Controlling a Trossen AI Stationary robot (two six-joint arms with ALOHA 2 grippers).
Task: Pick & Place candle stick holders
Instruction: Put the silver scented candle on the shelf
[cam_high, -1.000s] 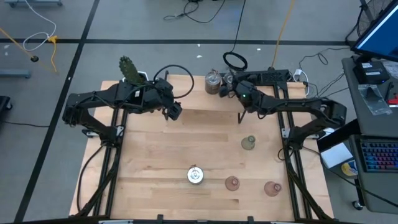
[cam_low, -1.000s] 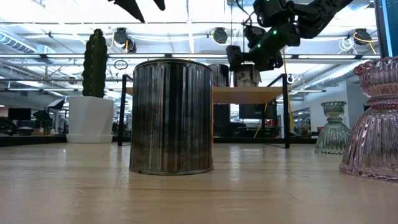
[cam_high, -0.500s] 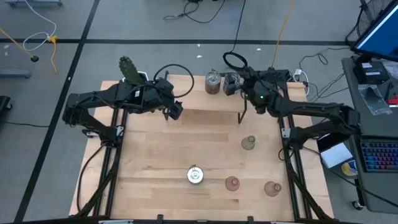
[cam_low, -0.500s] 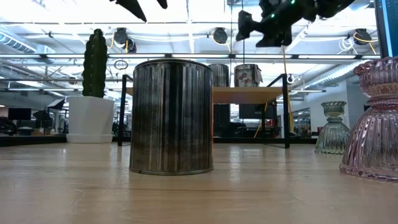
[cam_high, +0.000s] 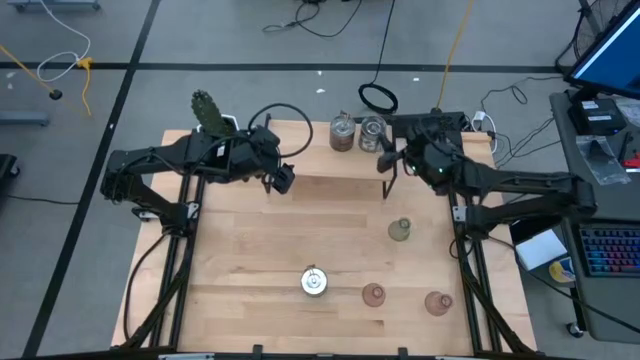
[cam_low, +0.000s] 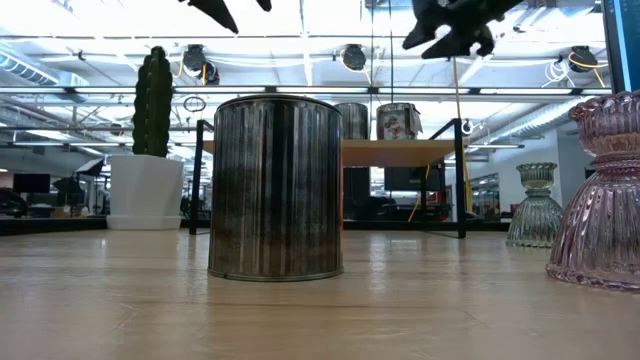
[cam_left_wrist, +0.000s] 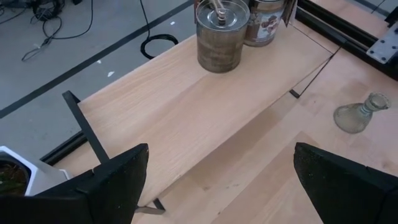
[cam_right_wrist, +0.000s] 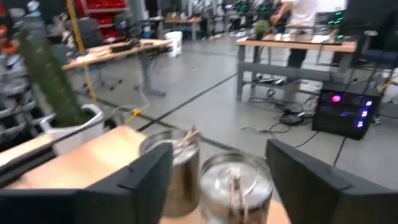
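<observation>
Two round silvery candle stick holders (cam_high: 343, 133) (cam_high: 372, 129) stand side by side on a raised wooden shelf (cam_high: 320, 158) at the table's far edge. A third silvery one (cam_high: 314, 282) stands on its base near the front, and looms large in the low view (cam_low: 275, 188). A pale green bell-shaped holder (cam_high: 400, 230) and two pink ones (cam_high: 373, 294) (cam_high: 437, 302) stand on the right half. My right gripper (cam_high: 386, 160) hangs open, level, just right of the shelf holders (cam_right_wrist: 235, 180). My left gripper (cam_high: 283, 180) hovers open over the shelf's left part.
A cactus in a white pot (cam_high: 208, 112) stands at the far left corner. The shelf's black legs (cam_low: 196, 175) rise from the table. Black frame rails (cam_high: 470, 250) run along both sides. Bare wood lies across the table's middle and left.
My right gripper has risen and drawn back toward the table's right edge, away from the two silvery holders on the shelf, which stay standing there.
</observation>
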